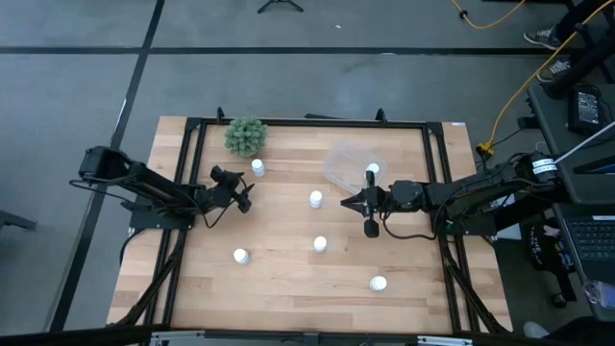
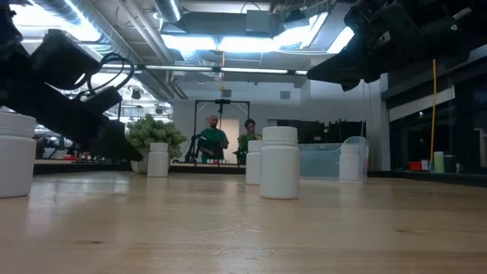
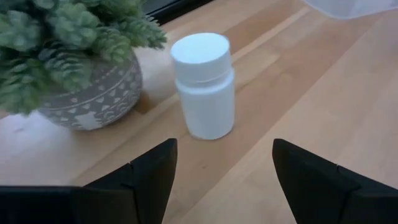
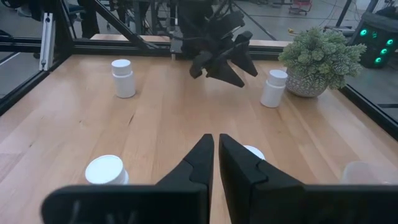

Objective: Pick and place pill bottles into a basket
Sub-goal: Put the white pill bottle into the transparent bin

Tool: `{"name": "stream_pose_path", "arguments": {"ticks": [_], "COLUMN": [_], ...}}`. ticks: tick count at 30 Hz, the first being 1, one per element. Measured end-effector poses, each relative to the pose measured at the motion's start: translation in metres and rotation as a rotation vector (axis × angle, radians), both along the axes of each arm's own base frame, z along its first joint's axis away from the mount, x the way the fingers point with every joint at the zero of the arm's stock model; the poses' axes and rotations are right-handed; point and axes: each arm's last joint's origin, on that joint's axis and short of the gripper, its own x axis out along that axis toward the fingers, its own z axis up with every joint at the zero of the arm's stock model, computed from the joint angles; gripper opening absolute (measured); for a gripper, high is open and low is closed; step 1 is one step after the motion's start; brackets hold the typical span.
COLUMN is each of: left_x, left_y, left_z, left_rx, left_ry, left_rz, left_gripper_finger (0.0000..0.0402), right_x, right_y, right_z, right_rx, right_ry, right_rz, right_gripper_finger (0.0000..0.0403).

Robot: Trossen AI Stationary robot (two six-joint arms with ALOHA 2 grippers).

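Several white pill bottles stand upright on their bases on the wooden table: one [image 1: 258, 166] beside the green plant [image 1: 246, 135], others at the middle [image 1: 315, 199] [image 1: 320, 244] and near the front [image 1: 240, 256] [image 1: 378, 284]. One bottle [image 1: 372, 170] stands in the clear basket [image 1: 341, 165] at the far right. My left gripper [image 3: 224, 174] is open and points at the bottle by the plant [image 3: 204, 87] from a short distance. My right gripper [image 4: 216, 155] hovers shut next to the basket, touching nothing.
The plant in its patterned pot [image 3: 87, 93] stands close beside the bottle that my left gripper faces. A black frame [image 1: 307, 122] runs around the table's edges. Two people [image 2: 213, 137] show in the room beyond the table's far edge.
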Motion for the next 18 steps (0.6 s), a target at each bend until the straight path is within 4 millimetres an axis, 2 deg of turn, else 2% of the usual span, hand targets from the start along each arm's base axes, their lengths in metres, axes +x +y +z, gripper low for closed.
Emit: {"name": "stream_pose_path", "arguments": {"ticks": [5,10,18], "left_x": [0.005,0.004,0.007], "left_y": [0.009,0.023,0.036], "left_z": [0.001,-0.003,-0.003], "left_rx": [0.023,-0.046,-0.046], "left_ry": [-0.009,0.002,0.006], "left_rz": [-0.025,-0.032,-0.072], "left_gripper_finger": [0.0258,0.0258,0.0258], "right_x": [0.000,0.000,0.000], "right_y": [0.000,0.000,0.000], "right_z": [0.000,0.000,0.000], "right_rx": [0.000,0.003,0.001], "right_ry": [0.000,0.000,-0.002], "right_rz": [0.000,-0.001,0.000], "right_gripper_finger": [0.0030,0.0030,0.0030]}}
